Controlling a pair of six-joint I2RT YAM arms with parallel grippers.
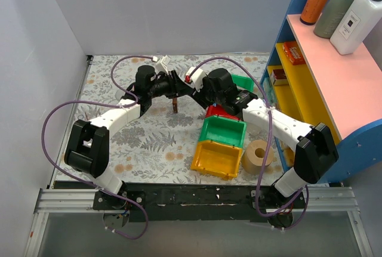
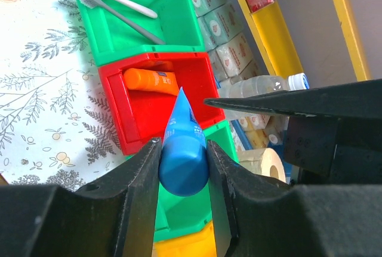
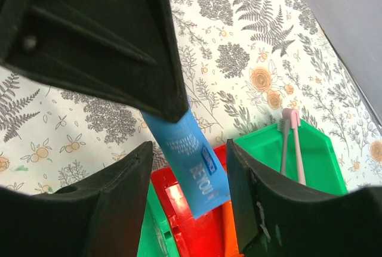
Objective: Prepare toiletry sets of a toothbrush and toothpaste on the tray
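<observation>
From above, the left gripper (image 1: pixel 172 87) and the right gripper (image 1: pixel 192 87) meet tip to tip over the floral table (image 1: pixel 149 144), near the red bin (image 1: pixel 213 111); the tube cannot be made out here. In the left wrist view, the left fingers are clamped on the toothpaste (image 2: pixel 182 152); it is held in the air above the red bin, crimped end pointing away. In the right wrist view, the right fingers stand apart with the tube hanging between them; the left gripper holds its upper end.
</observation>
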